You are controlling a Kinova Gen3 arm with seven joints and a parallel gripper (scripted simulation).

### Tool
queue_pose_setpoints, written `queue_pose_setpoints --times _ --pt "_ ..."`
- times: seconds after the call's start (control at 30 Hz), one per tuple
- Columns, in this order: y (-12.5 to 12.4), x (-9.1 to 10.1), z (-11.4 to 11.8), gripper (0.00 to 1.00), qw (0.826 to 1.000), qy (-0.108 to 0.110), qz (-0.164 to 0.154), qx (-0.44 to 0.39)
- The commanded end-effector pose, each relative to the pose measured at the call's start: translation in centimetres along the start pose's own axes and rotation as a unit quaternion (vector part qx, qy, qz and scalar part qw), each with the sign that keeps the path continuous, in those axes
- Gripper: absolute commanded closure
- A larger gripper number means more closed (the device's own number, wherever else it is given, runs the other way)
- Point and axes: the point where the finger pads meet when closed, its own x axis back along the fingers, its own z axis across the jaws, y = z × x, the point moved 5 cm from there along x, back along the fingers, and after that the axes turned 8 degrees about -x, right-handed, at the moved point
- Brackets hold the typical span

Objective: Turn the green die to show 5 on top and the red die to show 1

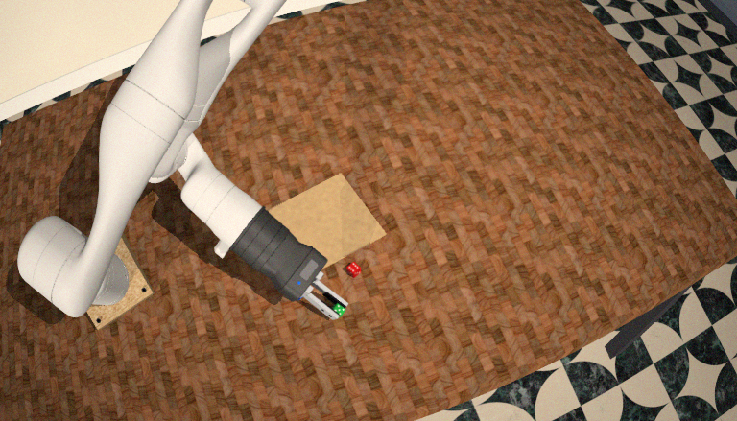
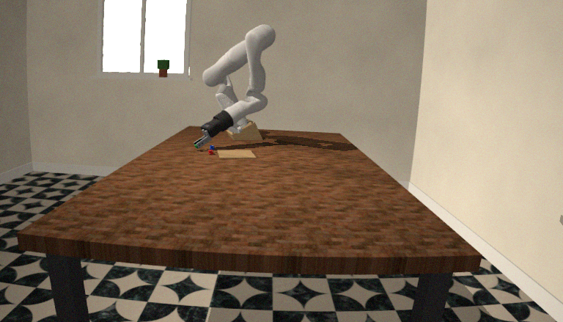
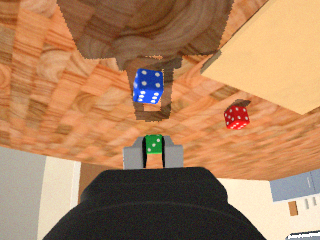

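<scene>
1. Far left in the top view: arm base plate (image 1: 138, 292) bolted to the table (image 1: 488, 151), arm reaching out low and slanted.
2. Next, claw (image 1: 332, 303) narrowed onto the green die (image 1: 339, 309), gripped between both fingers and lifted off the table, likely tilted that way to roll a new face upward before setting down.
3. Blue die (image 3: 148, 86) on the table below the claw in the wrist view, hidden under the arm from above; best left untouched.
4. Red die (image 1: 353, 268) resting on bare wood just beside the mat's corner, not yet on it.
5. Tan mat (image 1: 331, 216) lying flat, no dice on it.
</scene>
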Motion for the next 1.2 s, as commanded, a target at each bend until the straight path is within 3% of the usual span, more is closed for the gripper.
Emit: queue_pose_setpoints --times 0.0,1.17 --pt "-0.02 -0.02 0.01 0.66 1.000 0.000 0.000 0.000" --pt "-0.92 -0.50 -0.12 0.66 1.000 0.000 0.000 0.000"
